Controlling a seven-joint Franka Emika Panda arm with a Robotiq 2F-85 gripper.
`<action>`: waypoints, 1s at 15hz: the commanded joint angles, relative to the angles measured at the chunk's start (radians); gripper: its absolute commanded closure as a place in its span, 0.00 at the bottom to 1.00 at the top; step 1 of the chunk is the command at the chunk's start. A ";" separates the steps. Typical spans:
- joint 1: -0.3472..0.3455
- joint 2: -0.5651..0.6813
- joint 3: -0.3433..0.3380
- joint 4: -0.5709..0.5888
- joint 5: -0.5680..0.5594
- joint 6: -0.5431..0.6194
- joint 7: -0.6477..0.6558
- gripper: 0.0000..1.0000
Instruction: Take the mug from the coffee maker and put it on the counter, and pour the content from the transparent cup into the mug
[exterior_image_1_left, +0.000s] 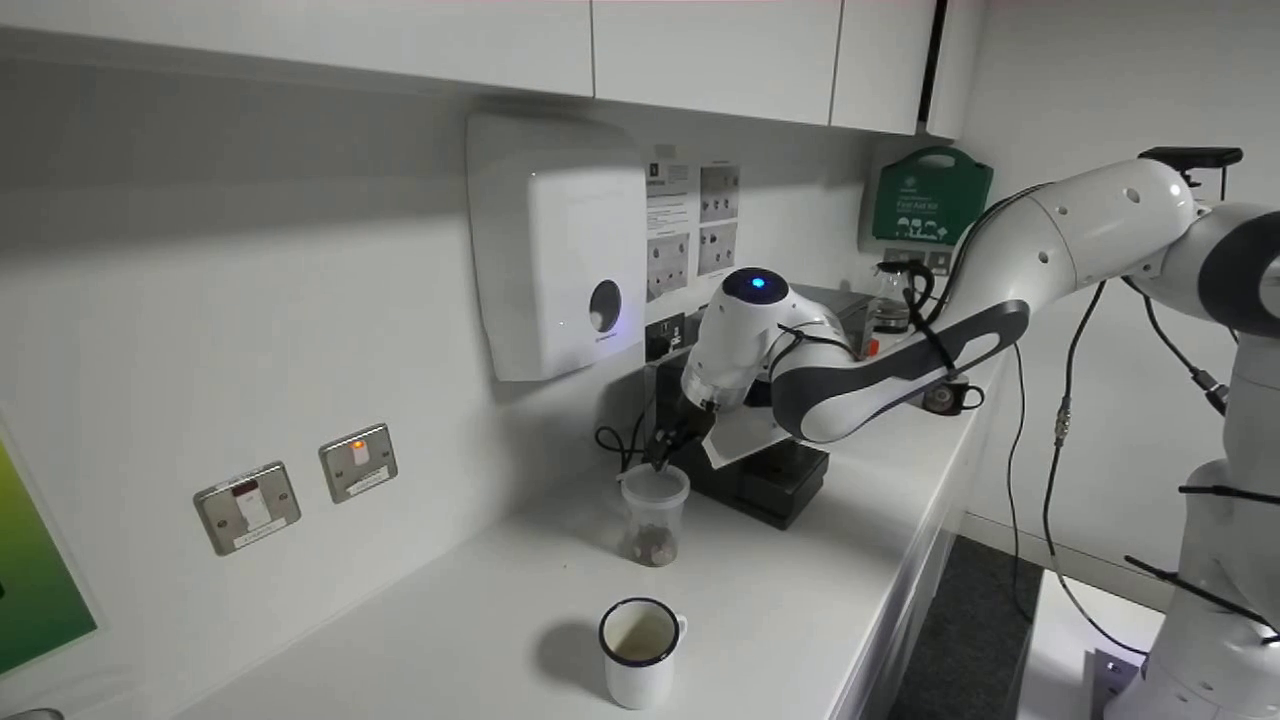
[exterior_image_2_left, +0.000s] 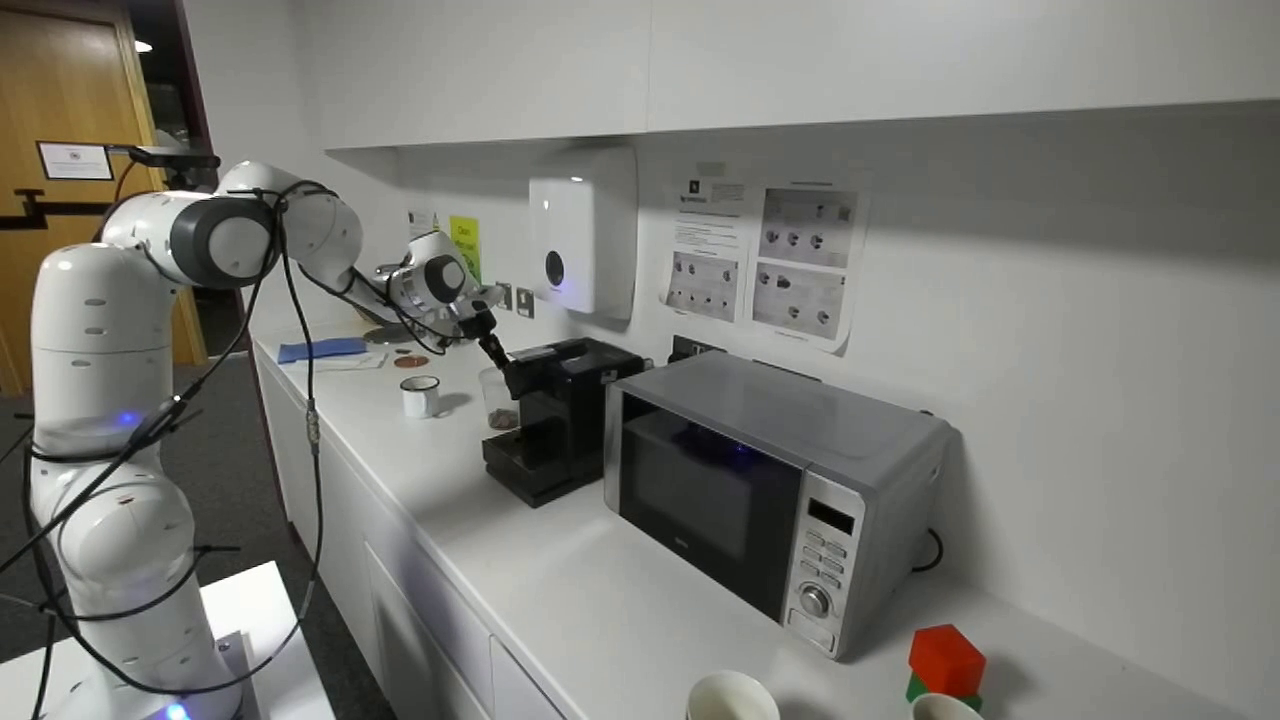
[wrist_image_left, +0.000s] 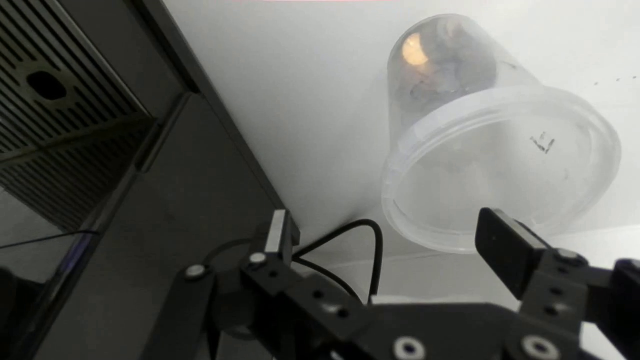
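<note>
The white mug with a dark rim stands upright on the white counter (exterior_image_1_left: 760, 610) in both exterior views (exterior_image_1_left: 640, 682) (exterior_image_2_left: 420, 402); it is out of the wrist view. The transparent cup (exterior_image_1_left: 652, 520), with brownish content at its bottom, stands upright on the counter between the mug and the black coffee maker (exterior_image_2_left: 570, 410). It is large in the wrist view (wrist_image_left: 440, 95). My gripper (wrist_image_left: 392, 235) is open and empty, pointing down just above the cup's rim (exterior_image_1_left: 665, 460). In the wrist view one finger overlaps the rim and the other is beside the coffee maker (wrist_image_left: 215, 195).
A white wall dispenser (exterior_image_1_left: 560, 250) hangs above the cup. A black cable (wrist_image_left: 377, 250) loops behind the coffee maker. A microwave (exterior_image_2_left: 730, 470) stands beyond it. Further cups (exterior_image_2_left: 733, 697) and a red block (exterior_image_2_left: 946, 660) are at the counter's far end.
</note>
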 joint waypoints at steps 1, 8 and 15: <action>0.020 0.020 -0.017 0.042 0.060 -0.051 -0.049 0.00; 0.015 0.040 -0.038 0.033 0.090 -0.040 -0.085 0.00; 0.022 0.056 -0.060 0.029 0.074 -0.037 -0.071 0.48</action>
